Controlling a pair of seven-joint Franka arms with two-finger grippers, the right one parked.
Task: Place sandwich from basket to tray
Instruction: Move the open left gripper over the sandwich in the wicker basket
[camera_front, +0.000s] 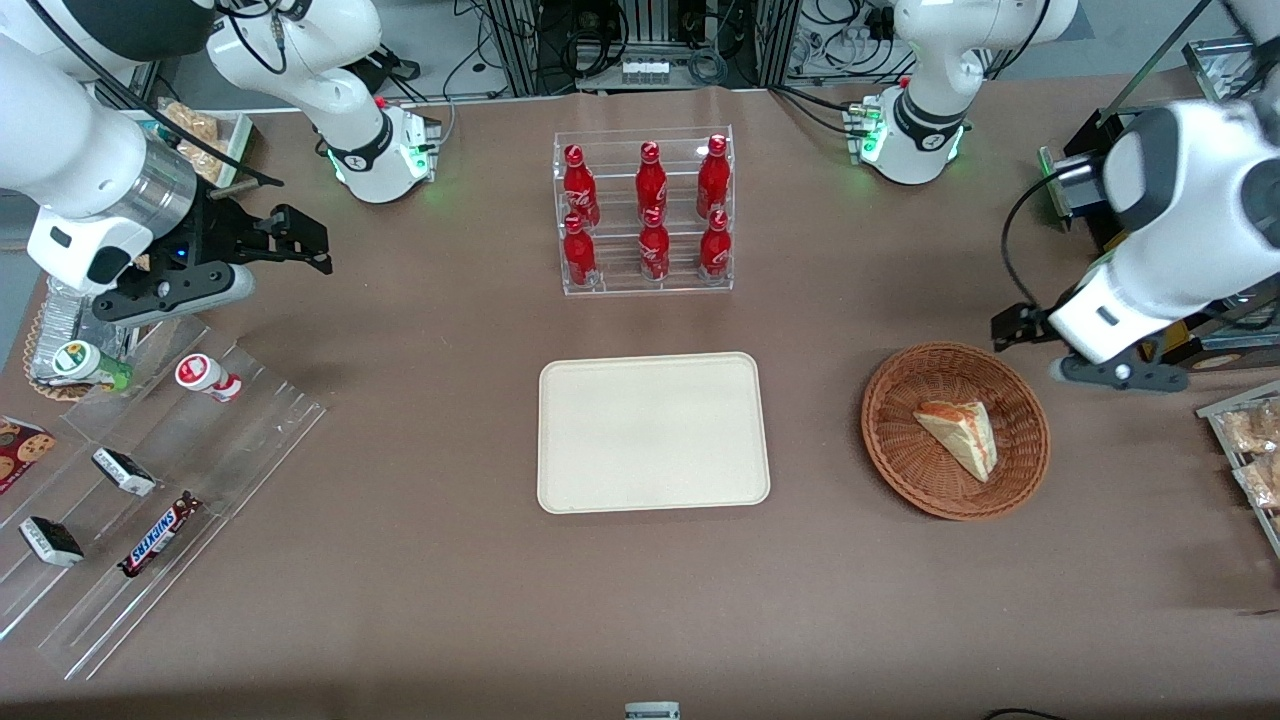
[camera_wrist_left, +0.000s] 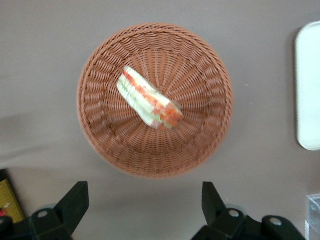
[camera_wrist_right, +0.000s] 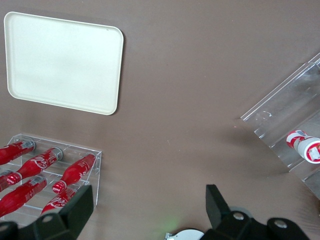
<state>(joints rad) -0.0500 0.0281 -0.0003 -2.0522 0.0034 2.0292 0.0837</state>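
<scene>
Sandwich (camera_front: 958, 436): pale triangular wedge with red-orange and green filling along its cut edge, lying flat inside the basket (camera_front: 890, 455), roughly at its middle. Basket: round, shallow, reddish-brown wicker, resting on the brown table toward the working arm's end, beside the tray (camera_front: 654, 432) and apart from it. Tray: flat cream-beige rectangle with rounded corners and a low rim, nothing on it, at mid-table; gripper (camera_wrist_left: 145, 202) hovers above the basket, fingers spread.

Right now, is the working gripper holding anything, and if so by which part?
Nothing. The gripper hangs open above the basket, and the sandwich lies untouched in it.
</scene>
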